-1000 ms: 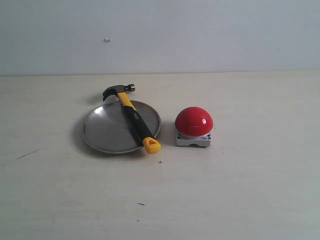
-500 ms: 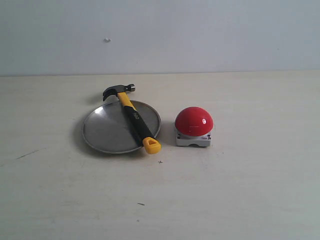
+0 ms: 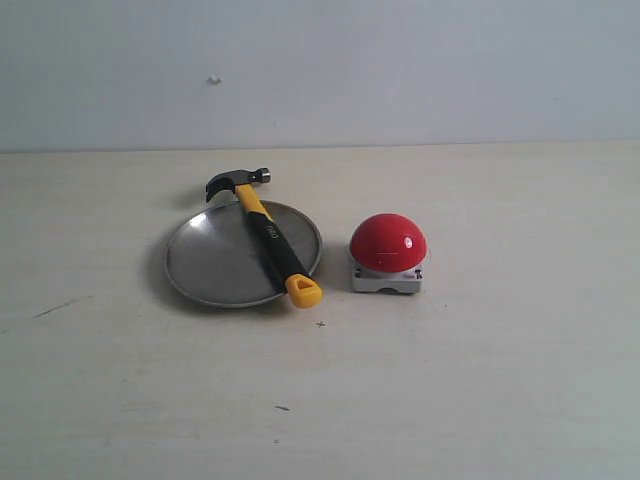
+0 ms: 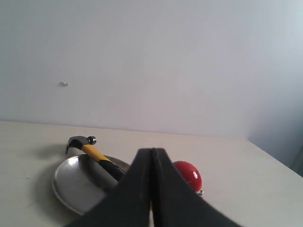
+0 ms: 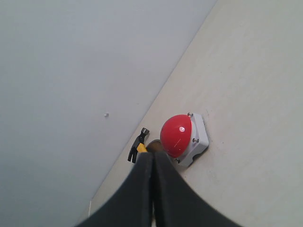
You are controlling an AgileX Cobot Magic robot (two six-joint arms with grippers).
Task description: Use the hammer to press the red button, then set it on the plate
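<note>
Lying across the plate (image 3: 205, 265), the hammer (image 3: 268, 240) was seen, head past the rim at 12 o'clock, the red button (image 3: 387, 243) at 3 o'clock. The left hand (image 4: 151, 151) and right hand (image 5: 152, 154) were pressed together, empty. The plate could be dragged by a low pinch.

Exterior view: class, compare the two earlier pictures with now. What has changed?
Nothing has visibly changed. The hammer still lies across the plate, its head beyond the far rim, and the red button stands beside the plate as before.
</note>
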